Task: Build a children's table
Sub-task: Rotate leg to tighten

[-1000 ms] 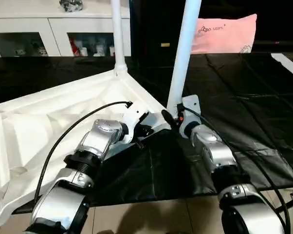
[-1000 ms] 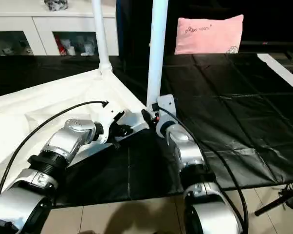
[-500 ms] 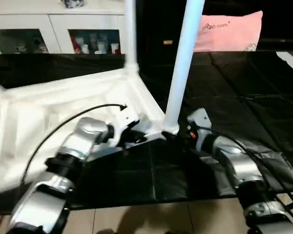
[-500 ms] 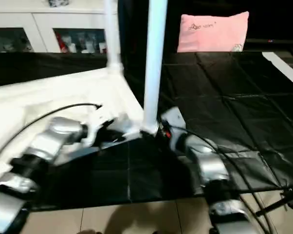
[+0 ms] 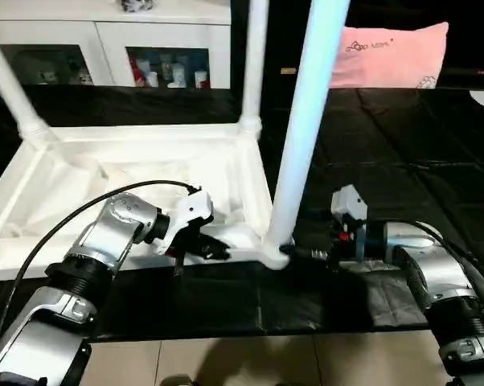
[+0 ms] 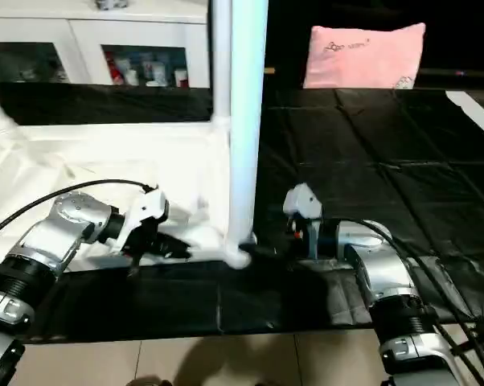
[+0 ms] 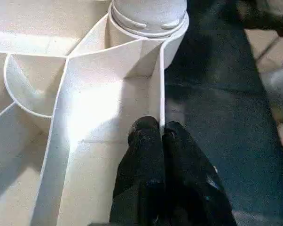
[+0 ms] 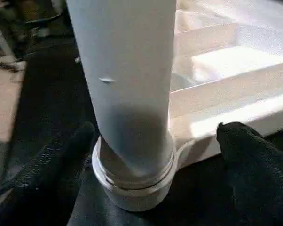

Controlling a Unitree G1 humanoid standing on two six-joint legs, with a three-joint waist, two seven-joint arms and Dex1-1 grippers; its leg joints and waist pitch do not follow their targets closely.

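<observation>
The white children's table (image 5: 81, 161) lies upside down on a black sheet, ribbed underside up, with three legs standing in their corner sockets. The nearest leg (image 5: 306, 121) rises from the near right corner socket (image 5: 276, 253). My left gripper (image 5: 214, 249) is shut on the table's thin near rim wall (image 7: 161, 94), one black finger (image 7: 145, 141) on each side of it. My right gripper (image 5: 310, 255) is open at that socket, its fingers (image 8: 71, 160) standing apart on either side of the leg's base (image 8: 132, 160) without pressing it.
A white cabinet with glass doors (image 5: 105, 56) runs along the back left, and a pink pillow (image 5: 395, 52) sits at the back right. The black sheet (image 5: 419, 153) stretches out to the right of the table. Tiled floor (image 5: 250, 362) begins at the sheet's near edge.
The table has swung round and now lies squarer to me, with a third leg in view at the left. My right gripper's fingers have spread wider around the leg's base. The camera has also shifted.
</observation>
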